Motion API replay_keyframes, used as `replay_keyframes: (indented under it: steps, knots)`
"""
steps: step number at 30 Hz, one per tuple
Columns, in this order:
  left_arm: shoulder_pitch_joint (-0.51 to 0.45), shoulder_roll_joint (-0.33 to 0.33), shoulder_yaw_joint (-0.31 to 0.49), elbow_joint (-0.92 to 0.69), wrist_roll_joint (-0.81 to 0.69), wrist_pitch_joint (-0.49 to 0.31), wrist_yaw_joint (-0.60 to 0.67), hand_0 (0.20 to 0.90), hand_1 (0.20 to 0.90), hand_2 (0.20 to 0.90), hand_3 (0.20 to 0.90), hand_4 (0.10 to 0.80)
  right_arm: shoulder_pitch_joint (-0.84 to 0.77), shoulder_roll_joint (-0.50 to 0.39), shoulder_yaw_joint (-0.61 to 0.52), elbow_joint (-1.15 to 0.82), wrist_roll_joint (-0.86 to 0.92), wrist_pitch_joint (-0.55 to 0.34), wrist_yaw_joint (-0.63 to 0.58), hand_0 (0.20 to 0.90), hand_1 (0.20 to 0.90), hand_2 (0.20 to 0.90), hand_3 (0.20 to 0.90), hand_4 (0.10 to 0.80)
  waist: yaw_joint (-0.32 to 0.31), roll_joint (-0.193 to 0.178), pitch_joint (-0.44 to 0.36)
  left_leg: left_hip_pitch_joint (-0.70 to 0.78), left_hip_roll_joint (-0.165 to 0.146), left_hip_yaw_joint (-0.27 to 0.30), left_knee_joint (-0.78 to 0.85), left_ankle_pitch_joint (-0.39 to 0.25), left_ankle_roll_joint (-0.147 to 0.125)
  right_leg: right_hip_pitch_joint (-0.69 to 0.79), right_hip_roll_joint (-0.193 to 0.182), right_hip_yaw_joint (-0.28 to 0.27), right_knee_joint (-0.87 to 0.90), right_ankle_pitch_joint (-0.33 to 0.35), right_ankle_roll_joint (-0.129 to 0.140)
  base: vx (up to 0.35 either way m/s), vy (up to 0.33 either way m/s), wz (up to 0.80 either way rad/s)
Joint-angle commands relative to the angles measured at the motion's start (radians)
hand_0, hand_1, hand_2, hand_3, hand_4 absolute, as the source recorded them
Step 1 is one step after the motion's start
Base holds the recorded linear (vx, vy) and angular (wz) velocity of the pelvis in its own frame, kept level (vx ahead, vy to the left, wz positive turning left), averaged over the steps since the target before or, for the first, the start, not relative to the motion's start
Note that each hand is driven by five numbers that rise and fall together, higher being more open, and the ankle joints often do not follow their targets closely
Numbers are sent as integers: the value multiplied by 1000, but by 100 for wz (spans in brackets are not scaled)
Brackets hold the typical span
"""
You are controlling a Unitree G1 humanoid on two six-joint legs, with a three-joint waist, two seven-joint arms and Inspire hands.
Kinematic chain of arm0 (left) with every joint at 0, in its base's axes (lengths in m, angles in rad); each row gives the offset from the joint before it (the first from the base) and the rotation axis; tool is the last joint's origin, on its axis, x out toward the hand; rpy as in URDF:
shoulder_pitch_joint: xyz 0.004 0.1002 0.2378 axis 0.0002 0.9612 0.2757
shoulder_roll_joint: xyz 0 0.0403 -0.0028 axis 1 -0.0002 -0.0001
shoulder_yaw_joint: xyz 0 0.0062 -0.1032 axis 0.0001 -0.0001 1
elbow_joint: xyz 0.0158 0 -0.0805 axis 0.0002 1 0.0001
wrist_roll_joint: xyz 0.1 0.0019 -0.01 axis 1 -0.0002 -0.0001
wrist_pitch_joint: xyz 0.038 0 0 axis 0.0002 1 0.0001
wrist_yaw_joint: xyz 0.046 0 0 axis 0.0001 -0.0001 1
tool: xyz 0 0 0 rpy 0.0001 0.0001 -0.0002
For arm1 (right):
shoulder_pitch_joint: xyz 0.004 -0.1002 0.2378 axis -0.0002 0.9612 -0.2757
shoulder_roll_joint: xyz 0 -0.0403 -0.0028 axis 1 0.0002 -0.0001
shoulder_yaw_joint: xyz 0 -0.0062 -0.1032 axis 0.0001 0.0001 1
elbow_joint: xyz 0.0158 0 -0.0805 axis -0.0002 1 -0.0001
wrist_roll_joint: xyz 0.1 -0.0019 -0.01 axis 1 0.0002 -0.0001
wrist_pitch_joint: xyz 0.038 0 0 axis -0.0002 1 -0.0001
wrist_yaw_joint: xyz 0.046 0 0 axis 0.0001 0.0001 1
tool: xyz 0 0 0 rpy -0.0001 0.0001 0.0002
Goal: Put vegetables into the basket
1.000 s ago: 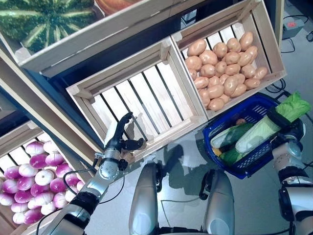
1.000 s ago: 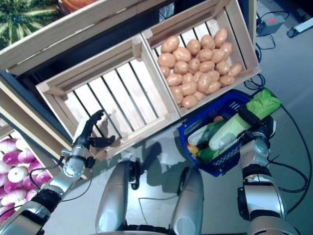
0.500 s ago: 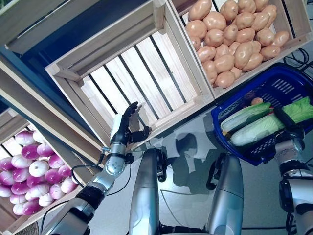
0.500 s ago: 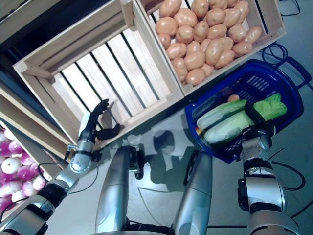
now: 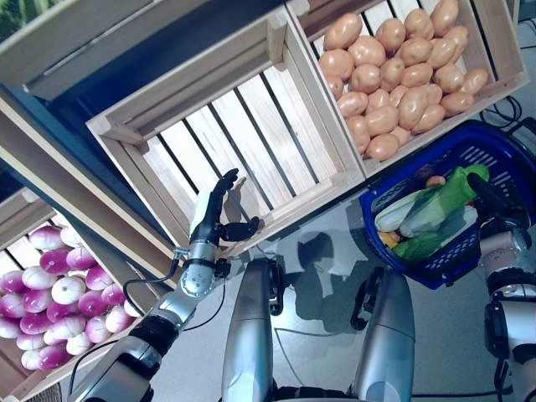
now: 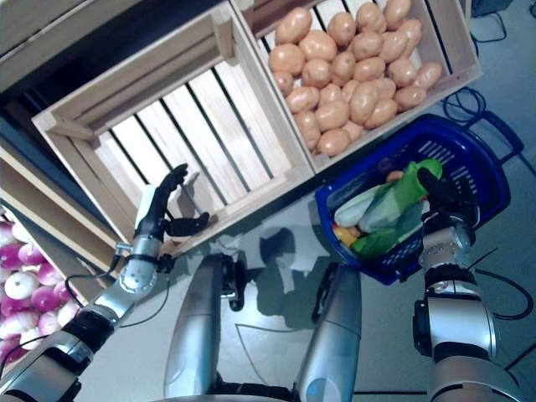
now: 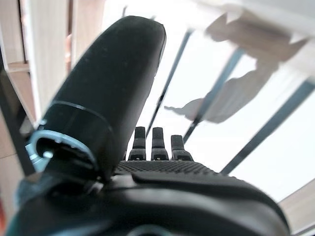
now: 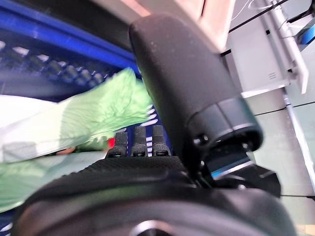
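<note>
The blue basket [image 5: 502,141] stands on the floor at the right, below the crate stand. A long green and white cabbage [image 5: 437,203] lies tilted in it beside another long cabbage [image 5: 394,216], over a small orange vegetable [image 5: 435,180] and a yellow one [image 5: 388,239]. My right hand [image 5: 492,196] is open just above the basket's near rim, its fingers straight and next to the cabbage's leafy end [image 8: 93,115]. My left hand [image 5: 209,219] is open and empty at the front edge of the empty wooden crate [image 5: 243,142].
The wooden stand has slanted crates: one with potatoes [image 5: 394,75] just behind the basket and one with purple and white round vegetables [image 5: 50,285] at the lower left. Black cables [image 6: 469,100] lie on the grey floor behind the basket.
The camera has shifted. My right hand has let go of the long cabbage, which has dropped deeper into the basket. The left hand stays at the empty crate's edge.
</note>
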Motion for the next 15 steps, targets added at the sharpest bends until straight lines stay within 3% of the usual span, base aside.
replay_keyframes:
  steps: [1, 8, 11, 14, 15]
  knots:
    - [-7, 57, 31, -53, 19, -105, 41, 900, 900, 900, 900, 800, 29, -46, -38, 15, -5, -49, 53, 900, 900, 900, 900, 800, 38, -53, -177, 165, 39, -16, -216, 10, -26, 128, -14, 11, -215, 149, -26, 77, -5, -7]
    - [11, 51, 49, -38, 35, -85, 17, 900, 900, 900, 900, 800, 82, -24, -53, 17, -18, 2, 52, 900, 900, 900, 900, 800, 55, -86, -243, 329, 44, 10, -464, 115, -31, 312, 12, -56, -443, 231, -16, 114, -25, -9]
    - [29, 41, 66, -32, 49, -63, 5, 900, 900, 900, 900, 800, 117, -6, -55, 15, -30, 13, 54, 900, 900, 900, 900, 800, 59, -103, -287, 423, 45, 19, -614, 184, -34, 420, 45, -81, -609, 283, -10, 153, -36, -5]
    - [71, 14, 87, -12, 68, -33, -9, 900, 900, 900, 900, 800, 175, 30, -45, -9, -45, 19, 76, 900, 900, 900, 900, 800, 55, -122, -360, 568, 29, 49, -831, 272, -46, 579, 112, -91, -877, 357, 6, 238, -34, -18]
    - [73, 13, 88, -11, 68, -31, -11, 900, 900, 900, 900, 800, 178, 33, -44, -10, -45, 18, 76, 900, 900, 900, 900, 800, 54, -123, -365, 574, 27, 52, -850, 285, -46, 586, 114, -92, -897, 369, 6, 159, -3, -13]
